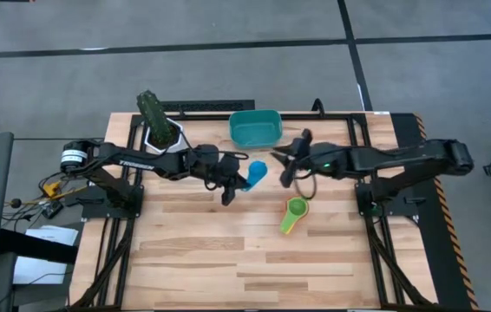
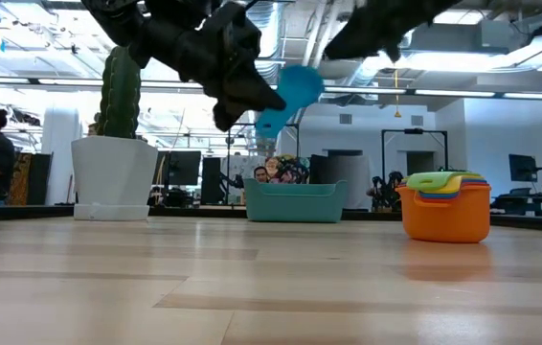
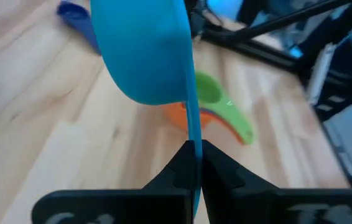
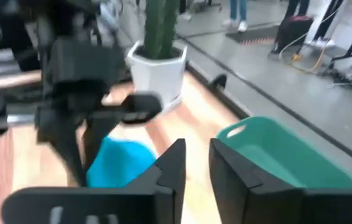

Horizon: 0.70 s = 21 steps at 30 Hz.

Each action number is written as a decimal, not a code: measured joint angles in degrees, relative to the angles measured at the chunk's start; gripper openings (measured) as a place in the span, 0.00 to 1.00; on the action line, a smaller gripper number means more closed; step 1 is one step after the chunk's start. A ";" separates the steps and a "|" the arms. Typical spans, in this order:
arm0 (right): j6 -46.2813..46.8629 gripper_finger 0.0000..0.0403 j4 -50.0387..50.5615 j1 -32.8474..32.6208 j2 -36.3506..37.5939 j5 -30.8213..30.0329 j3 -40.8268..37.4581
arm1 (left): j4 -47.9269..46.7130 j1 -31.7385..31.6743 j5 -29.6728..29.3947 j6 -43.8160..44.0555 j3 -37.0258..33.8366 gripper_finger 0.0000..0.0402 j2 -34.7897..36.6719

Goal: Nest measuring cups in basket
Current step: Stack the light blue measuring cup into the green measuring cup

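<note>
The left gripper hangs above the middle of the wooden slatted desk, a little toward the far edge, its two dark fingers clenched on the flat handle of a light blue plastic measuring cup. The cup's bowl juts out beyond the fingertips, toward the right arm, and in the low view it is clear of the desk surface, held up in the air.

The right gripper hovers just beside that blue cup, on its right-edge side, near it but not touching. Its fingers stand parted with a narrow gap between them and nothing in it.

Nearer the front edge than the right gripper, a stack of nested plastic measuring cups rests on the desk, a green one on top with its handle pointing toward the front edge; the low view shows an orange cup as the outermost, with yellow, green and blue rims layered inside.

The teal rounded-rectangular plastic basket sits at the middle of the far edge, apart from both grippers. A white pot with a green cactus stands toward the far left corner
</note>
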State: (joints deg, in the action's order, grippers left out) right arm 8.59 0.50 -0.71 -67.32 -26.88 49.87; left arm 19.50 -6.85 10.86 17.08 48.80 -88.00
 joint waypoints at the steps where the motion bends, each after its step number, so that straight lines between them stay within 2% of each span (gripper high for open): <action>1: 0.04 0.27 0.55 -0.16 1.67 -0.34 0.00 | 1.54 0.28 0.81 0.77 0.02 0.00 -0.75; 5: 1.73 0.32 3.70 -0.56 7.99 -0.26 0.02 | 8.08 1.74 4.83 5.10 0.30 0.00 -5.11; 9: 3.77 0.33 7.61 -1.28 11.97 -0.47 0.02 | 10.88 3.11 6.40 9.16 3.15 0.00 -9.88; 12: 5.80 0.32 9.96 -2.15 13.54 -0.40 0.02 | 11.40 3.94 9.41 12.64 7.18 0.00 -13.84; 18: 8.12 0.30 11.98 -4.27 14.31 -0.40 0.04 | 11.55 5.14 20.22 22.27 16.72 0.00 -22.27; 21: 8.84 0.29 12.40 -5.41 14.54 -0.40 0.11 | 11.63 5.88 22.48 27.40 20.43 0.00 -25.55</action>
State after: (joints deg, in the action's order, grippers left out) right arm 17.43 12.90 -6.12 -52.79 -27.29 49.98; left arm 31.13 -0.97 33.34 44.48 69.23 -113.55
